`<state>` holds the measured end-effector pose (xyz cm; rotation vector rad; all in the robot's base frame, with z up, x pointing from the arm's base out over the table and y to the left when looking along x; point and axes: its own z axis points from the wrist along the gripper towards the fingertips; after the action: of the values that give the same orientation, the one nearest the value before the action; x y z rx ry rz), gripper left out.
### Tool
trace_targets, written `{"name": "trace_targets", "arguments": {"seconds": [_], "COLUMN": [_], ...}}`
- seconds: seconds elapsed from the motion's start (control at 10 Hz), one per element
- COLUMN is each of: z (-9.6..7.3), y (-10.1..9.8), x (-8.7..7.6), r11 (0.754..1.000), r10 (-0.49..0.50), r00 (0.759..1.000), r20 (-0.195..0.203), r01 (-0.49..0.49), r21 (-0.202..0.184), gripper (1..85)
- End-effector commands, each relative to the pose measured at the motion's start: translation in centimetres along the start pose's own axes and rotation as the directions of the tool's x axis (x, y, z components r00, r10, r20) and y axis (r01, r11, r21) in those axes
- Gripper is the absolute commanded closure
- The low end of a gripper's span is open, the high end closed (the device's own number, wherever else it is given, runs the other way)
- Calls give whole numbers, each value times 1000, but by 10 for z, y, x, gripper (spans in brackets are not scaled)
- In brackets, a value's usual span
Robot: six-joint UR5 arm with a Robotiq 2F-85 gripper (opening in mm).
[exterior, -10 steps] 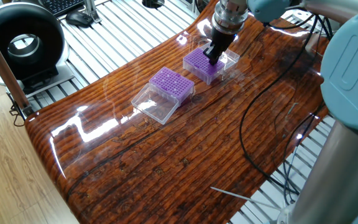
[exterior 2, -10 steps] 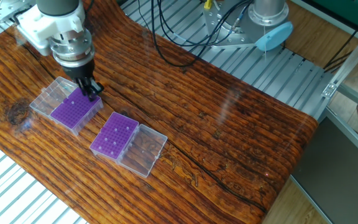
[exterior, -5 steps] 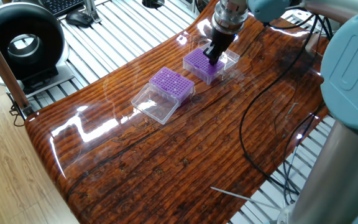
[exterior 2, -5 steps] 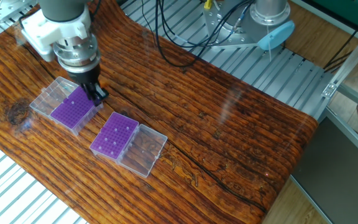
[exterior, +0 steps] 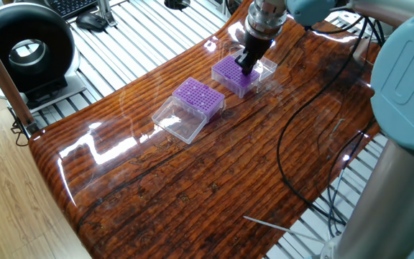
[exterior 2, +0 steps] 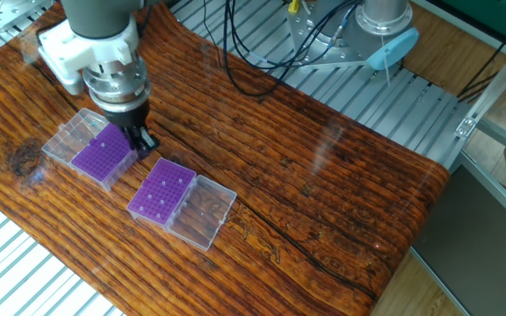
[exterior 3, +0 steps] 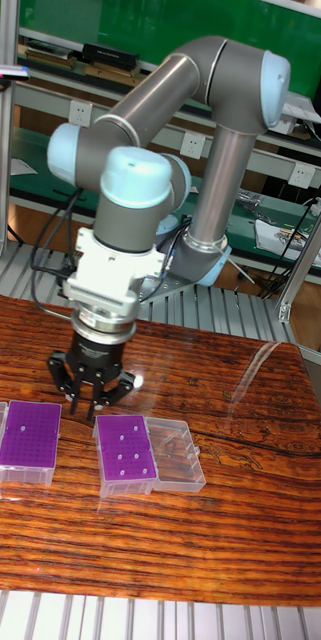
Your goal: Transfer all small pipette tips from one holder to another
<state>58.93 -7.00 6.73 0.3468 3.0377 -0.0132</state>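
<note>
Worktop: I work over a glossy wooden slab (exterior 2: 341, 167) with dark, wavy grain and a rounded edge; bright reflections streak its varnish.

My hand: my hand (exterior 3: 88, 400) (exterior 2: 140, 143) (exterior: 246, 63) hangs from a grey metal wrist, its two dark, slim fingers pointing down. In the tall fixed view they stand only narrowly apart. I cannot tell whether anything sits between them; a tip would be too small to make out.

Hand position: in the tall fixed view I hover above the gap between the two boxes, nearer the far box's edge; in one fixed view my fingers overlap that box's top.

Far box: a purple box (exterior 2: 102, 155) (exterior 3: 29, 437) (exterior: 233, 73), rectangular, with a matte top pierced by a fine, even grid of holes. A clear plastic lid (exterior 2: 73, 134) lies hinged open beside it.

Near box: a second purple box (exterior 2: 162, 190) (exterior 3: 125, 451) (exterior: 198, 96) of the same shape, with its own clear, ribbed lid (exterior 2: 202, 211) lying open and touching it.

Small pipette tips: the small pipette tips (exterior 2: 160, 188) (exterior 3: 123, 445) show as a few pale dots scattered across the near box's purple top. On the far box I cannot make out single tips.

Cable: a thin black cable (exterior: 304, 137) loops over the wood, well apart from the boxes.
</note>
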Motion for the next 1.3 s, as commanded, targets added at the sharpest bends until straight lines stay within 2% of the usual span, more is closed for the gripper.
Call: {"name": "trace_targets", "arguments": {"seconds": [0.0, 0.4, 0.6, 0.9, 1.2], "z": [-1, -1, -2, -2, 4], "y": [21, 34, 45, 50, 54], "x": [1, 7, 10, 7, -4], "r11": [998, 994, 989, 988, 988], "r10": [59, 104, 145, 152, 152], "r00": [998, 994, 989, 988, 987], "r20": [17, 22, 15, 25, 46], "r01": [-59, -104, -145, -152, -150], "r21": [10, 19, -16, -32, -30], "gripper": [570, 580, 580, 580, 580]}}
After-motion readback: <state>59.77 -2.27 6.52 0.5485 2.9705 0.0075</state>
